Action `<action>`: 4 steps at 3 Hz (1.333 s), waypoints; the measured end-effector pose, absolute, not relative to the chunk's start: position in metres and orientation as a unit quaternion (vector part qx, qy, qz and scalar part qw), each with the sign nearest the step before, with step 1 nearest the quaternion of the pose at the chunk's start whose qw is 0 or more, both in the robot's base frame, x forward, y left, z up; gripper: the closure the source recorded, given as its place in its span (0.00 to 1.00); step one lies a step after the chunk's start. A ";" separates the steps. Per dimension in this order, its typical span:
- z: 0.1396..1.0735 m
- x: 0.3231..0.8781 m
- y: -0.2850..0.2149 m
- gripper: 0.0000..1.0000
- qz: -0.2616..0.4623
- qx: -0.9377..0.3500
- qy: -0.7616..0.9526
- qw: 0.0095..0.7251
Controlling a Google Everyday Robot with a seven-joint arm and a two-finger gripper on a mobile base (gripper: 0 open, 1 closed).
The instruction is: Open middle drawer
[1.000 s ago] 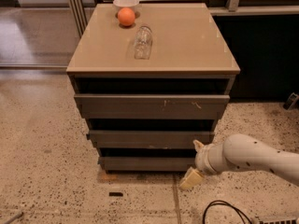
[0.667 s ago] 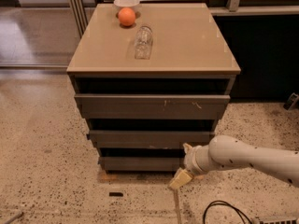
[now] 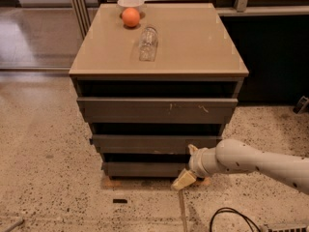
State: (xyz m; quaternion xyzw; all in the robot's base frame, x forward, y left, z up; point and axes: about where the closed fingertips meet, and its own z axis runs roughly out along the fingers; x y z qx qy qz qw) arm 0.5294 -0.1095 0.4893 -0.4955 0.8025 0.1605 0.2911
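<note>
The cabinet [image 3: 159, 47] has three grey-brown drawer fronts, all shut. The top front [image 3: 154, 110] is the largest and bears pale scratch marks. The middle drawer [image 3: 145, 143] is the plain front below it. The bottom front [image 3: 140, 168] is the shortest. My gripper [image 3: 184, 167] is at the end of the white arm [image 3: 251, 161] that reaches in from the right. It is low, in front of the right part of the bottom front and just under the middle drawer's lower edge. One cream finger [image 3: 191, 149] points up at the middle drawer, the other [image 3: 182, 181] points down toward the floor. The gripper is open and empty.
On the cabinet top lie an orange [image 3: 130, 17], a white bowl [image 3: 131, 3] behind it and a clear bottle [image 3: 148, 43] on its side. A black cable [image 3: 231, 216] and a small dark piece [image 3: 119, 200] lie on the speckled floor. A dark wall panel [image 3: 270, 57] stands to the right.
My arm has moved left, carrying the gripper from beside the cabinet's right edge to in front of the lower drawer fronts. The drawers have not moved.
</note>
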 end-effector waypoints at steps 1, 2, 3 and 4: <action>0.469 0.598 -0.099 0.00 0.155 -0.477 0.799 0.330; 0.469 0.598 -0.099 0.00 0.155 -0.477 0.799 0.330; 0.468 0.616 -0.108 0.00 0.138 -0.481 0.799 0.332; 0.461 0.643 -0.120 0.00 0.124 -0.479 0.802 0.334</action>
